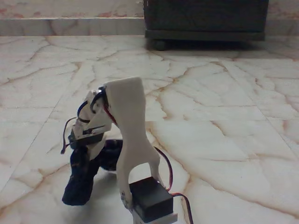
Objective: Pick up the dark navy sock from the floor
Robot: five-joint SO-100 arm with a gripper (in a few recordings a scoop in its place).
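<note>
In the fixed view, the white arm bends forward and down to the left, and its gripper [83,148] is pressed into the top of the dark navy sock [81,179]. The sock stands below the jaws in a drooping column, and its lower end touches the floor [210,93] at the bottom left. Another fold of the sock shows behind the arm's white link. The jaws are shut on nothing, though the sock and the wrist partly hide the fingertips. The glossy cream marble has brown veins.
A dark wooden piece of furniture [205,18] stands at the back right on round feet. A marble skirting [70,25] runs along the back left. A black servo block [150,198] and red and black wires sit at the bottom centre. Open floor lies to the right.
</note>
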